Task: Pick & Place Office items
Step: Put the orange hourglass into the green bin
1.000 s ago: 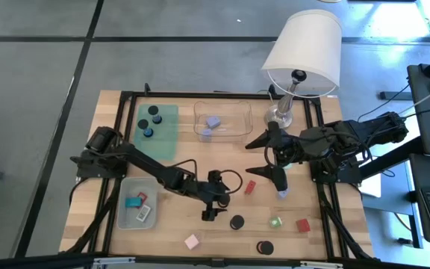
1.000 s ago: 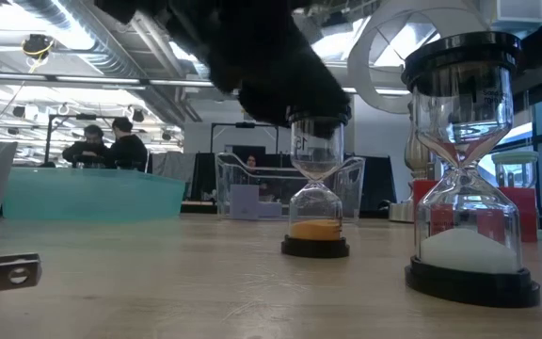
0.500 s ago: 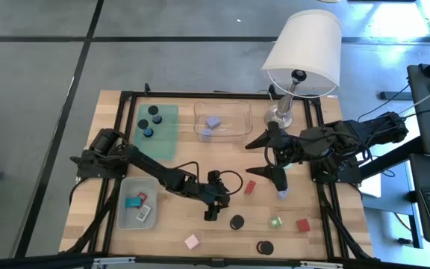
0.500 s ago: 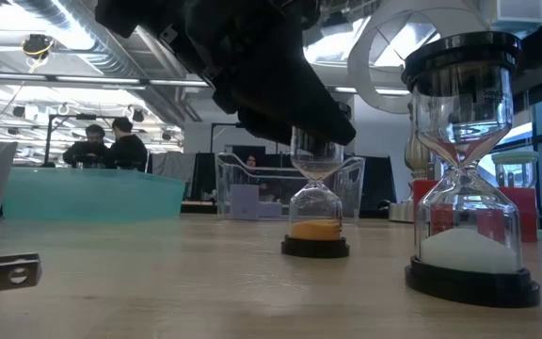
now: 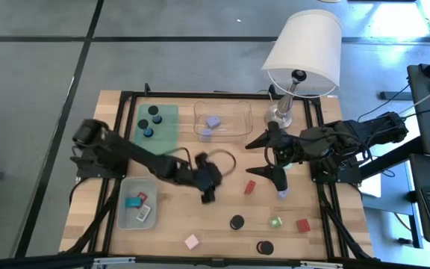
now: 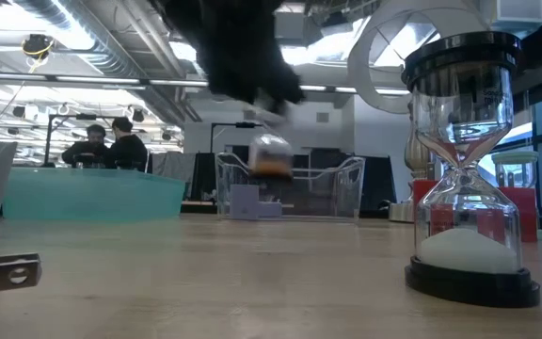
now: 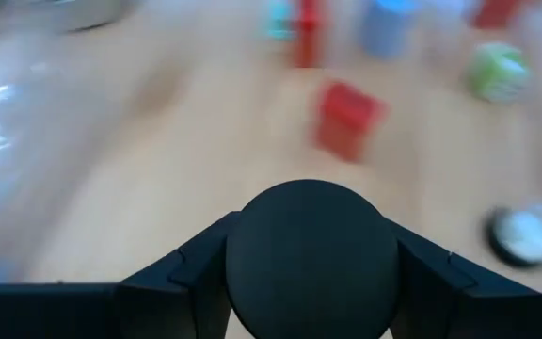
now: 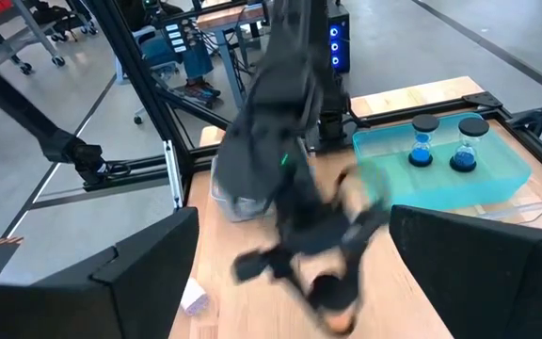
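My left end effector point(image 5: 206, 191) is clamped on the orange hourglass point(image 6: 271, 155). Its black cap fills the gap between the fingers point(image 7: 172, 282) in the left wrist view. A second ago that hourglass stood on the table point(image 5: 170, 233) with the fingers wide around it. Now it hangs clear of the wood, tilted and blurred, and the end effector has shifted from 6 o'clock of centre towards 11. The right end effector point(image 5: 259, 158) has not changed. It hangs spread open at 3 o'clock of centre, holding nothing.

Loose on the table I count:
- two black caps point(image 5: 237, 222) point(image 5: 264, 247), around 6 o'clock
- three red blocks point(image 5: 250, 187) point(image 5: 303, 225)
- one green piece point(image 5: 275, 223)
- one pink block point(image 5: 192, 240)
- one bluish piece point(image 5: 281, 194)

The low view shows a white hourglass point(image 6: 464, 160) upright on the table.

The clear tray point(image 5: 237, 112) at 12 o'clock holds two lilac blocks point(image 5: 213, 120). The grey tray point(image 5: 125, 183) at 8 o'clock holds three things: one teal block point(image 5: 131, 202), one small red piece and one labelled rectangle point(image 5: 145, 213). The teal tray point(image 5: 169, 134) at 10 o'clock holds black-capped hourglasses point(image 8: 423, 141). Two are plain in the right wrist view, and I cannot count any others surely.
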